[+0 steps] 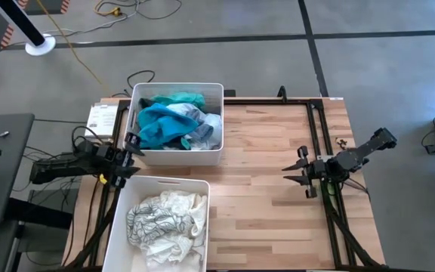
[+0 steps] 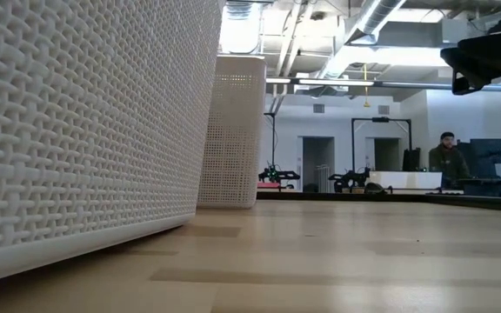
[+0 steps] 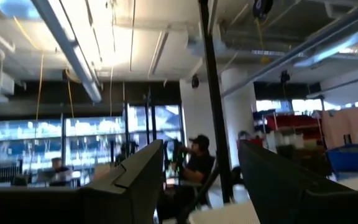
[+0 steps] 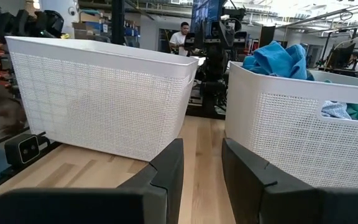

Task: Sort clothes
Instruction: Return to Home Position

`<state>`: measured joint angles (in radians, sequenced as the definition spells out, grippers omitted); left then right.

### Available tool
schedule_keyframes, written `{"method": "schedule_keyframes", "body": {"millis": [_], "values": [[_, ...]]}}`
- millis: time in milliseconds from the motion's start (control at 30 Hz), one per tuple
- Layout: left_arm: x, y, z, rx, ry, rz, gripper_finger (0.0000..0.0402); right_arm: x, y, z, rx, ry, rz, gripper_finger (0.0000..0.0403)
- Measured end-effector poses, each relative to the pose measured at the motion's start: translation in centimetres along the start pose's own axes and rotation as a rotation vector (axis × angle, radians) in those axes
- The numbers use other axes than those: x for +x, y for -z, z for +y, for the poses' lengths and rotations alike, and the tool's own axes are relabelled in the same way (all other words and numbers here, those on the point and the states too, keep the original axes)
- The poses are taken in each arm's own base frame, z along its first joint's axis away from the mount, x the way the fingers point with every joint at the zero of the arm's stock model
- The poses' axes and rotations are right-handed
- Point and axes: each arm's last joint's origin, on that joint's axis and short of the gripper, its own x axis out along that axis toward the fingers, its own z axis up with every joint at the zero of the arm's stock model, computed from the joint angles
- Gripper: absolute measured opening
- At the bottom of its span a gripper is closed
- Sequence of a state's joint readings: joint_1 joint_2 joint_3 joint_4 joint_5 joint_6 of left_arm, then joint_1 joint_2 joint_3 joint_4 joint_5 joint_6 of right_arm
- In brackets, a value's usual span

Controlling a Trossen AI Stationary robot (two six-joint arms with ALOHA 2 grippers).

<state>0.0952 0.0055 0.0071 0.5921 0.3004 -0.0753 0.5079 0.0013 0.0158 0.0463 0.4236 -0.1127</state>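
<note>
Overhead view of a wooden surface with two robot arms and two white bins. At far left, the left gripper hovers at the surface's left edge, just beside the left ends of both bins and level with the gap between them. Its wrist view shows its fingers half open, holding nothing and aimed out into the room. Next come the bins, one above the other. The upper bin holds the coloured clothes, a heap of teal, bright blue and grey. The lower bin holds the white clothes, crumpled together. To the right lies bare wood, with no garment visible on it. At far right, well apart from the bins, the right gripper points left toward them, fingers parted and empty. All the clothes lie left of the right gripper, across the open wood, and the left arm is much nearer to them. The sorting looks finished, so each arm likely only needs to draw back, the left one taking care not to catch the bin walls.
</note>
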Motion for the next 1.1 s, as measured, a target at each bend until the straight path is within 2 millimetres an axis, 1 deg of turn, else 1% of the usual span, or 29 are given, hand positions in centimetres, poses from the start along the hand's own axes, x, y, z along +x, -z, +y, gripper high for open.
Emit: {"method": "schedule_keyframes", "body": {"millis": [300, 433, 533, 700, 800, 1100], "values": [[-0.3, 2.3, 0.1, -0.068, -0.019, 0.230, 0.0203, 0.0, 0.0, 0.0, 0.000, 0.000, 0.001, 0.0123], [-0.4, 2.8, 0.1, -0.082, -0.019, 0.286, 0.0203, 0.0, 0.0, 0.0, -0.001, 0.000, 0.001, 0.0123], [-0.4, 2.7, 0.1, -0.080, -0.018, 0.280, 0.0203, 0.0, 0.0, 0.0, -0.001, 0.000, 0.001, 0.0123], [-0.2, 2.1, 0.1, -0.032, -0.018, 0.207, 0.0203, 0.0, 0.0, 0.0, -0.001, -0.001, 0.001, 0.0123], [-0.2, 1.9, 0.1, -0.031, -0.014, 0.183, 0.0203, 0.0, 0.0, 0.0, 0.000, 0.000, 0.001, 0.0123], [-0.3, 2.4, 0.1, -0.066, -0.018, 0.242, 0.0203, 0.0, 0.0, 0.0, -0.001, -0.001, 0.001, 0.0123]]}}
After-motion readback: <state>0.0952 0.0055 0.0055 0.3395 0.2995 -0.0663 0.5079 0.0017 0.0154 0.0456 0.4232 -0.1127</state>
